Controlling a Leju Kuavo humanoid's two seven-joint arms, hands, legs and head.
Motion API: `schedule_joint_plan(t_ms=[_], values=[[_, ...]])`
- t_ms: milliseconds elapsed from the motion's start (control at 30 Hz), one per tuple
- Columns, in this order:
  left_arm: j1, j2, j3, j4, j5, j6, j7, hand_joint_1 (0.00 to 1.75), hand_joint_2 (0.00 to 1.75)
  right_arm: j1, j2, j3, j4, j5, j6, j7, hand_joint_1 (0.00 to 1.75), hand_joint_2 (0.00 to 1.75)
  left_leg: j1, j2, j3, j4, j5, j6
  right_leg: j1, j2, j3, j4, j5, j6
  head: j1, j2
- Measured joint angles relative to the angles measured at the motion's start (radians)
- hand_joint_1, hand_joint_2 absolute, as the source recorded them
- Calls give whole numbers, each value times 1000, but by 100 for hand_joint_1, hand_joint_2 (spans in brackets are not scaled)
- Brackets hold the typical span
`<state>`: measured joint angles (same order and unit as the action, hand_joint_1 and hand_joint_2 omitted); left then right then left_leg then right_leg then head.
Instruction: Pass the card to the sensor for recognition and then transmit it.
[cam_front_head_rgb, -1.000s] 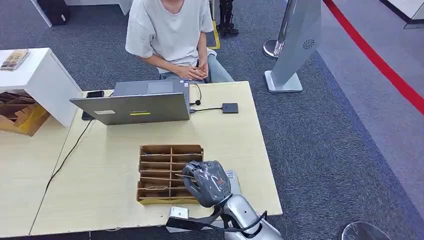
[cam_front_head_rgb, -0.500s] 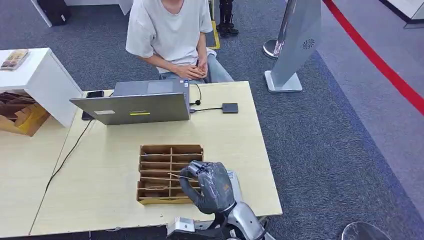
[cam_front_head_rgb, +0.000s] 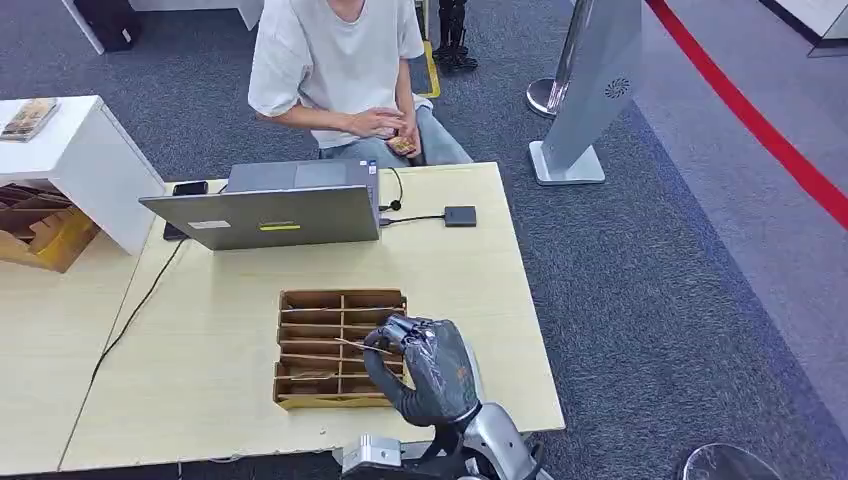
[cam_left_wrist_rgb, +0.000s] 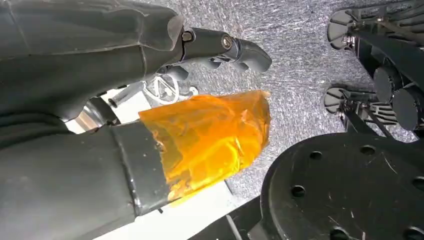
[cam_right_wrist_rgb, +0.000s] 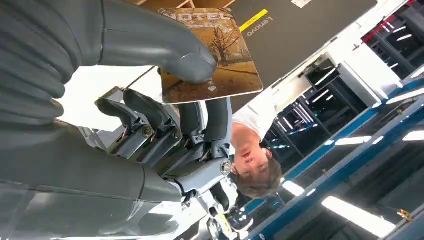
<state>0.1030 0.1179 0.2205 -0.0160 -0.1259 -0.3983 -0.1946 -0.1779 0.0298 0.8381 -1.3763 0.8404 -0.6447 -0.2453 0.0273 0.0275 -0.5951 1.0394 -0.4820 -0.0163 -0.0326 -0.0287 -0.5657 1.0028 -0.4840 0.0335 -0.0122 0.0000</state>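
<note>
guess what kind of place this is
Probably an indoor demo or test hall: a table on grey carpet with a laptop, a stanchion with red barrier belt, and a kiosk stand.

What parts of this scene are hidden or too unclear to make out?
- Card: in the right wrist view the right hand has its thumb over part of the print; in the head view the card shows edge-on.
- Laptop screen: faces away from the head view.
- Cardboard tray: slot contents too small, near corner behind the hand.
</note>
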Motion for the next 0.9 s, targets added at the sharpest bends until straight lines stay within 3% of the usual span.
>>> schedule_joint_plan(t_ms=[567,600,633,700,733,767,800,833,900], values=[[0,9,-2,0,-16,3,-11,0,0,-45,-14,-14,-16,-26,10,-8,175,175,0,0,0,0,0,0,0,0,0,0,0,0,0,0],[-8,2,-11,-4,-67,50,-21,0,0,-46,-14,-16,-17,-11,14,3,175,175,0,-1,8,0,0,0,0,0,-2,0,0,0,0,0],[-23,-29,-40,-24,-161,138,-3,0,0,-43,-14,-18,-26,20,21,31,175,175,-1,-2,7,0,0,0,-1,-2,-2,0,1,0,0,0],[-69,-87,-141,-73,-377,466,104,0,0,-36,-7,-24,-50,98,32,89,175,175,-3,-6,4,0,3,2,-3,-6,-2,0,1,1,-1,0],[-91,-129,-185,-87,-421,658,132,0,0,-36,-3,-25,-62,128,32,107,175,175,-2,-7,3,0,4,3,-2,-7,-1,0,2,2,0,0],[-108,-151,-215,-95,-430,786,142,0,0,-36,0,-27,-71,143,32,118,175,175,-2,-7,3,1,4,3,-2,-7,0,0,2,2,0,0],[-128,-179,-243,-106,-438,869,149,0,0,-37,0,-33,-78,151,32,127,175,175,-2,-7,3,1,4,3,-2,-7,0,0,3,3,0,0],[-144,-197,-266,-115,-442,900,149,0,0,-38,1,-41,-83,159,32,133,175,175,-3,-6,3,1,4,3,-2,-6,0,0,4,2,0,0],[-162,-211,-299,-130,-452,839,150,0,0,-42,2,-54,-88,173,32,147,175,175,-3,-4,5,1,4,3,-3,-4,0,0,6,3,-1,0]])
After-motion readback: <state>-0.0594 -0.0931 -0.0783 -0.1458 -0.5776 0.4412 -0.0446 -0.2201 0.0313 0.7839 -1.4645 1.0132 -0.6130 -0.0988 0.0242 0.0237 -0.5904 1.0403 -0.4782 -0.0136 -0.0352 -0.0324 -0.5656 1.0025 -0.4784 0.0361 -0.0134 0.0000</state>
